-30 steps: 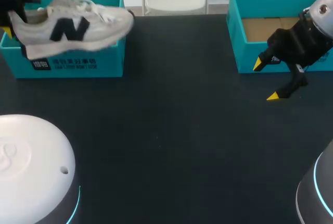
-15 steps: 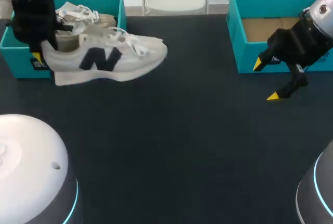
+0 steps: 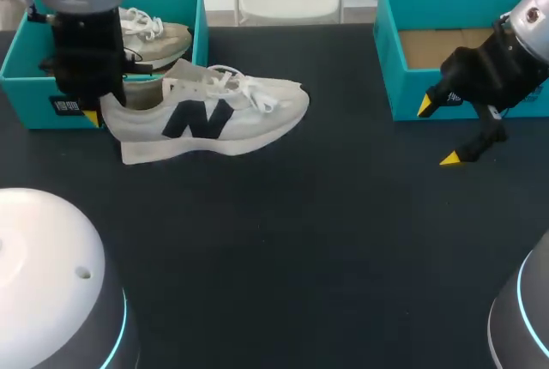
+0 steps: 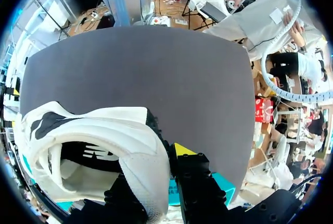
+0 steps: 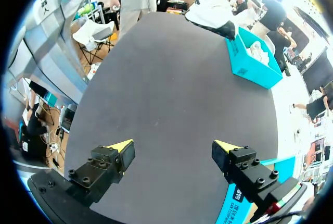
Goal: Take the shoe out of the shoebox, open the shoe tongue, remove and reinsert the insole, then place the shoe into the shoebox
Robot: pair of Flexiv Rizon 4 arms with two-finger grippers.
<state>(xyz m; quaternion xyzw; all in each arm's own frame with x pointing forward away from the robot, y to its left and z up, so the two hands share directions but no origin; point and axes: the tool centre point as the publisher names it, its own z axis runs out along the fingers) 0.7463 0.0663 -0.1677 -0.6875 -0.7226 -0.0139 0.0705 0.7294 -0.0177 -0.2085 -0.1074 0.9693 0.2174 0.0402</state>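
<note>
A white sneaker (image 3: 214, 117) with a dark side logo hangs side-on in front of the left teal shoebox (image 3: 129, 107), toe toward the table's middle. My left gripper (image 3: 94, 113) is shut on its heel collar. In the left wrist view the sneaker's heel (image 4: 140, 146) sits between the fingers of the left gripper (image 4: 156, 164), one yellow tip showing and the other hidden. The sole does not touch the table. My right gripper (image 3: 437, 132) stands open and holds nothing, in front of the right teal shoebox (image 3: 390, 69). The right wrist view shows the right gripper (image 5: 174, 146) and, far ahead, the sneaker (image 5: 210, 8).
A second white sneaker (image 3: 159, 39) lies inside the left shoebox. The right shoebox shows a bare cardboard floor (image 3: 442, 47). The black table (image 3: 292, 240) stretches between the two boxes. My arms' white bases sit at the near corners.
My left arm has carried the sneaker out from above the left shoebox, forward, rightward and down toward the table. The right arm has stayed still.
</note>
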